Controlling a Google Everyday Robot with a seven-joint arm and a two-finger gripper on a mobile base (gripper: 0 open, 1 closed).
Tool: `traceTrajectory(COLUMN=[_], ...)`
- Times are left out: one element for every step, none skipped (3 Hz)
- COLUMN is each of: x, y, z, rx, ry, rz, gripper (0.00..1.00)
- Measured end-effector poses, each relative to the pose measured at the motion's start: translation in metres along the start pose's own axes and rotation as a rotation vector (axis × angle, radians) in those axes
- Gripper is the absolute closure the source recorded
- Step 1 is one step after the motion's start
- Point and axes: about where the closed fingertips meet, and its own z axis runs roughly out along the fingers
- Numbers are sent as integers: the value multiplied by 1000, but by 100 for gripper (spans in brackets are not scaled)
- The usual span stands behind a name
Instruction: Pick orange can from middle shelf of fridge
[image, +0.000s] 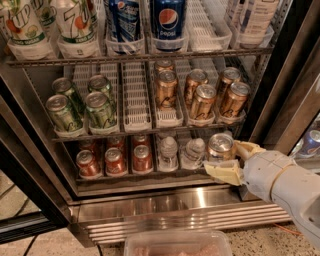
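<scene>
Orange can (220, 146) in hand (225, 159), apparently just below middle shelf (136, 100)

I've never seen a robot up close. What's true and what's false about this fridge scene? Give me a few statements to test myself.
1. The tool grips an orange can. True.
2. That can stands on the middle shelf. False: it is held below that shelf, in front of the bottom rack.
3. Green cans stand at the left of the middle shelf. True.
4. Red cans fill the top rack. False: other cans stand there; the red cans are on the bottom rack.
</scene>
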Motion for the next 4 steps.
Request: traceTrajectory(x=[-23, -50, -70, -79], y=[28, 61, 82, 92], z=[1, 9, 16, 19], rx=[-127, -259, -335, -371], ry=[-81, -174, -234, -263], rz=[-8, -17, -29, -36], gripper=[100, 100, 100, 100])
